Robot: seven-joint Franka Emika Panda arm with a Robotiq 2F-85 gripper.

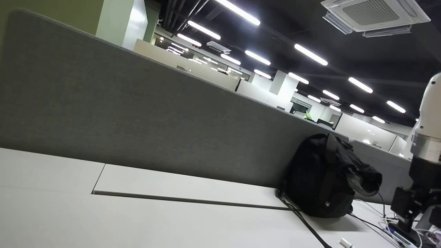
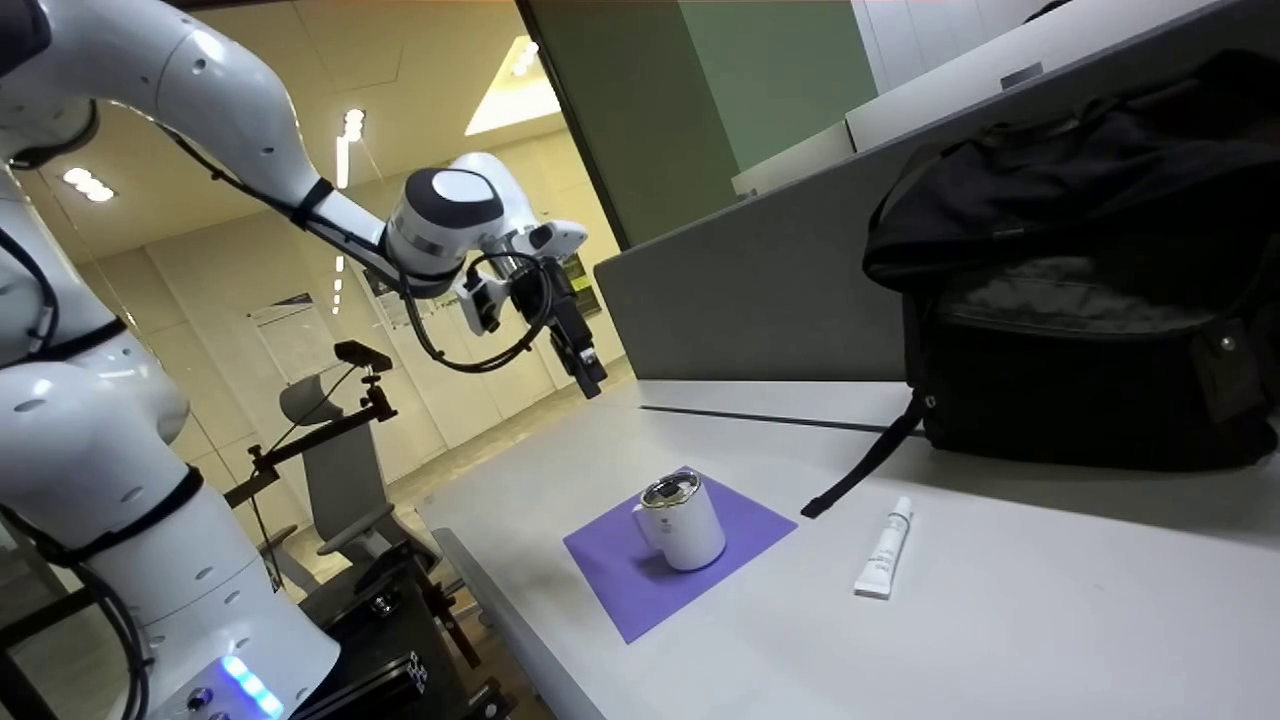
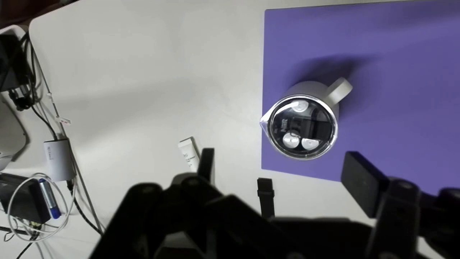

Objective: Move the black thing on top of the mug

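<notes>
wrist: gripper (image 3: 282,168) spread, black tab (image 3: 316,129) | in an exterior view: mug (image 2: 688,532) upright

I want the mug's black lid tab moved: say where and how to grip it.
Probably pinch the oblong black lid tab by its long edges, the tool coming from straight above: the white mug stands upright, clear lid facing up. The tab's height is unclear.

The arm (image 2: 232,100) comprises rounded, glossy white links with small round recesses (image 2: 199,66), black straps (image 2: 312,200) securing a looped black cable (image 2: 485,369), a silver metallic collar (image 1: 426,147), a blue-lit strip (image 2: 252,686) on the base (image 2: 255,628), and a black end effector (image 3: 283,171) with flat-faced finger pads (image 3: 362,184).
</notes>
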